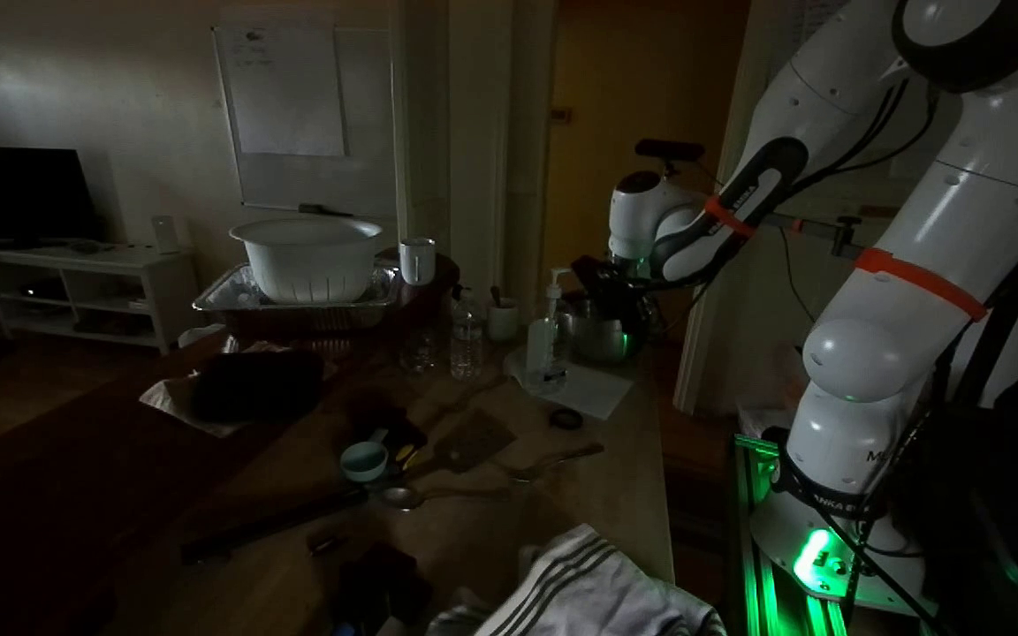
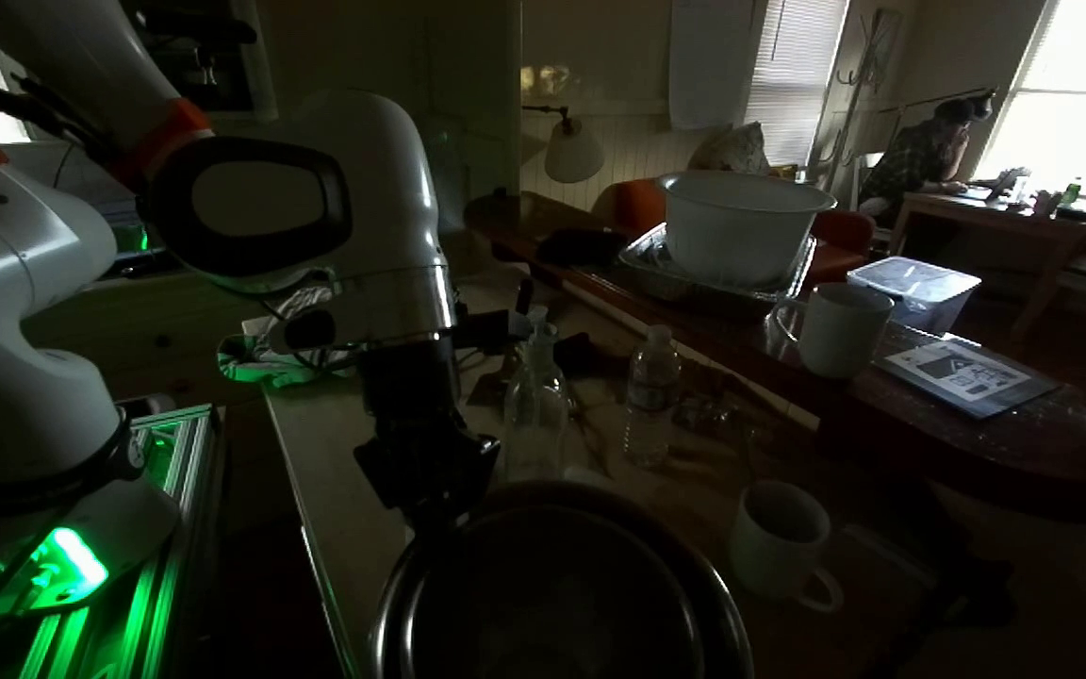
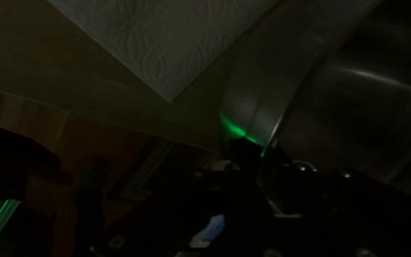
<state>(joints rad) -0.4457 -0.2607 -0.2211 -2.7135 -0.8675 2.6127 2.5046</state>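
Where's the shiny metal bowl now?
In an exterior view, the shiny round metal bowl is at the bottom, left of a white handled mug, with the black end effector at its rim.

White tub (image 1: 307, 265): sits in a foil tray (image 1: 228, 287), left of centre in an exterior view.
White mug (image 1: 418, 262): right of the tub.
Pump bottle (image 1: 547, 349): right of the water bottle (image 1: 466, 343).
Small cup (image 1: 364, 462): left of the spatula (image 1: 474, 439), just beyond the spoon (image 1: 403, 499).
Striped cloth (image 1: 602, 592): crumpled, near side.
Person (image 2: 911, 162): seated far right in an exterior view.
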